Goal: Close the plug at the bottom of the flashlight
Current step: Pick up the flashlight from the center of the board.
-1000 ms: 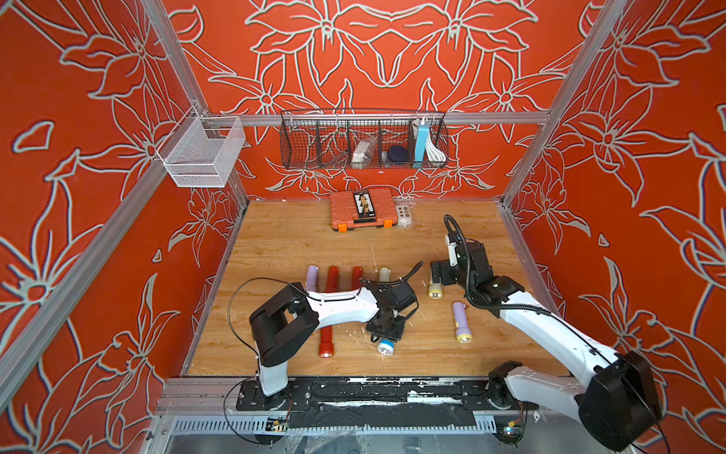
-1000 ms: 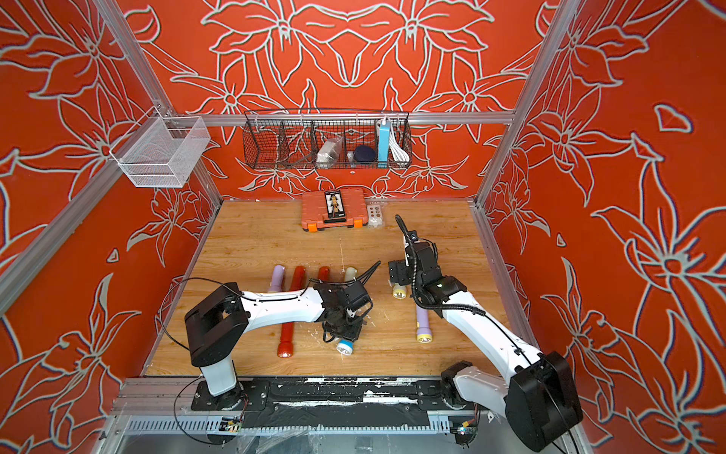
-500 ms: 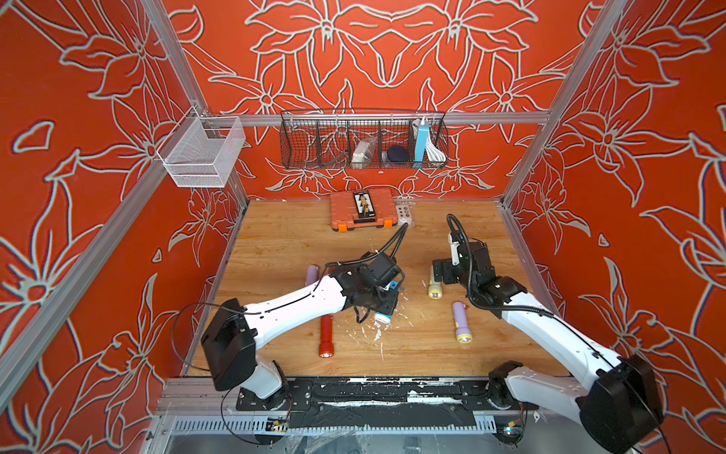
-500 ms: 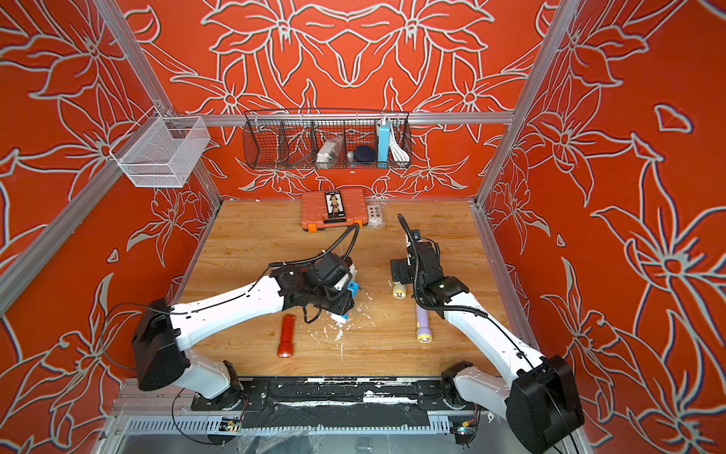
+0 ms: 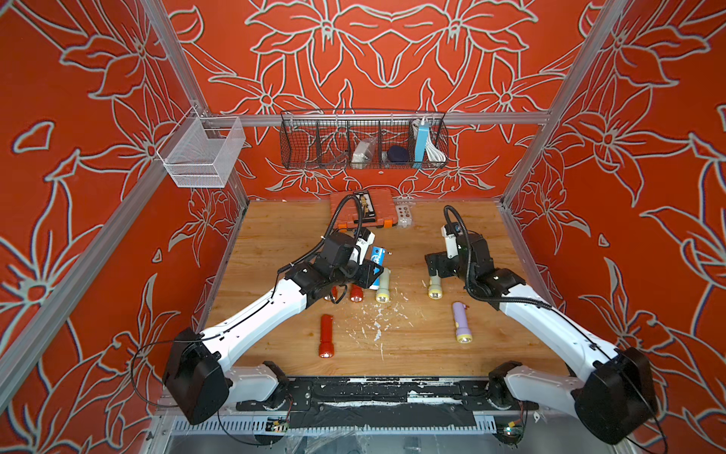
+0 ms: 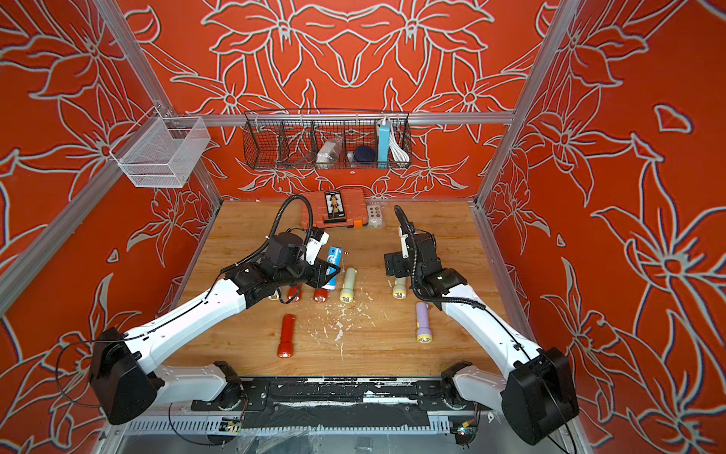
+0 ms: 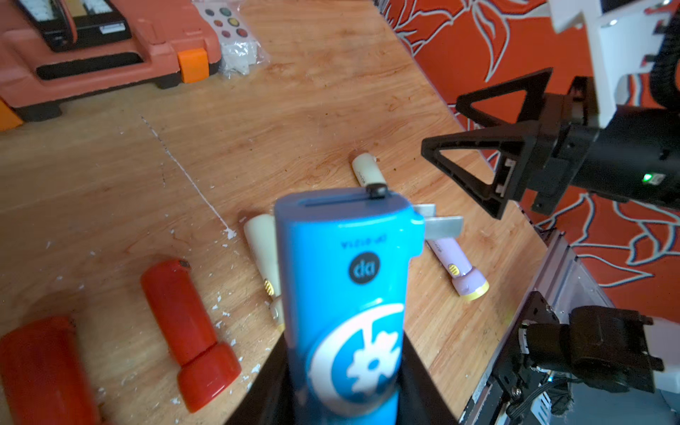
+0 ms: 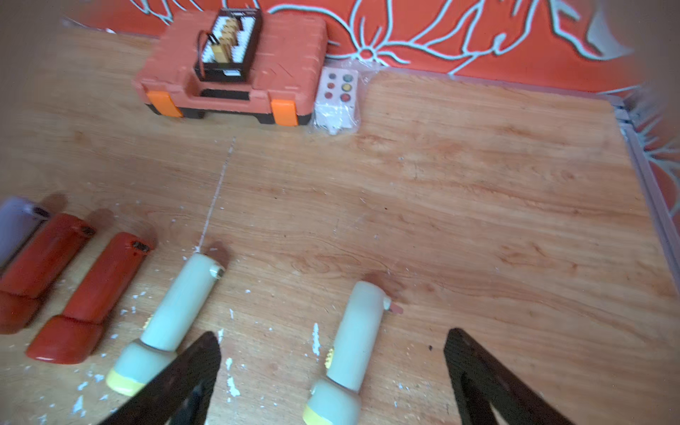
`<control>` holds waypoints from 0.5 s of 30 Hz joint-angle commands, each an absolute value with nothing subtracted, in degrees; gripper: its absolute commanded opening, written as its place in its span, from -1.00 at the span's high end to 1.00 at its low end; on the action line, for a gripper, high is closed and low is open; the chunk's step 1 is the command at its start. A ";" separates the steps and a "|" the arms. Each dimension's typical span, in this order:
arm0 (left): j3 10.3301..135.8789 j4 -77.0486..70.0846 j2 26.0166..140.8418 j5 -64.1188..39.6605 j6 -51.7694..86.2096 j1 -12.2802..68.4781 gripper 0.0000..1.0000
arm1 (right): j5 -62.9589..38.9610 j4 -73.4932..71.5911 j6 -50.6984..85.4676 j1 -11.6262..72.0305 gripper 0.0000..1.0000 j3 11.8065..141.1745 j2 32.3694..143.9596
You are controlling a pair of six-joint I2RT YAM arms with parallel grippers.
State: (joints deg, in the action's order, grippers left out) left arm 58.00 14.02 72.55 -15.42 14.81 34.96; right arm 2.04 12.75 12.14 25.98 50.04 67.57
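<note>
A blue flashlight [image 7: 346, 294] with a white moon-and-gear logo is held off the table, my left gripper [image 7: 344, 382] shut on its lower body. Its bottom end points away from the wrist camera, and the metal plug [image 7: 441, 226] sticks out sideways there. Both top views show the flashlight [image 5: 378, 255] [image 6: 334, 255] in the left gripper [image 5: 373, 275] above a row of flashlights. My right gripper [image 5: 438, 271] [image 7: 478, 147] stands open to the right of it, apart. In the right wrist view its fingers [image 8: 478, 368] straddle a cream flashlight [image 8: 353, 346] lying on the wood.
On the table lie red flashlights [image 5: 326, 336] [image 7: 187, 331], cream ones [image 5: 383, 289] [image 5: 434, 287] and a purple one [image 5: 460, 322]. An orange tool case [image 5: 357, 214] and a small bag [image 5: 404, 216] sit at the back. Wire baskets [image 5: 363, 141] [image 5: 202, 153] hang on the walls.
My left arm has lifted the blue flashlight from near the table's front and carried it back and up towards the middle. The right gripper has stayed open over the cream flashlight.
</note>
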 commanded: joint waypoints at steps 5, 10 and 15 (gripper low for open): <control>47.45 -5.10 64.45 -31.23 4.18 31.47 1.00 | -19.63 8.82 8.15 25.70 -0.96 54.20 68.35; 42.41 -9.32 61.52 -39.33 0.09 28.61 1.00 | -29.21 8.45 6.65 25.75 -0.96 56.10 67.42; 37.76 -13.92 58.92 -45.37 -3.43 28.13 1.00 | -46.58 5.79 6.77 25.75 -0.94 58.13 67.57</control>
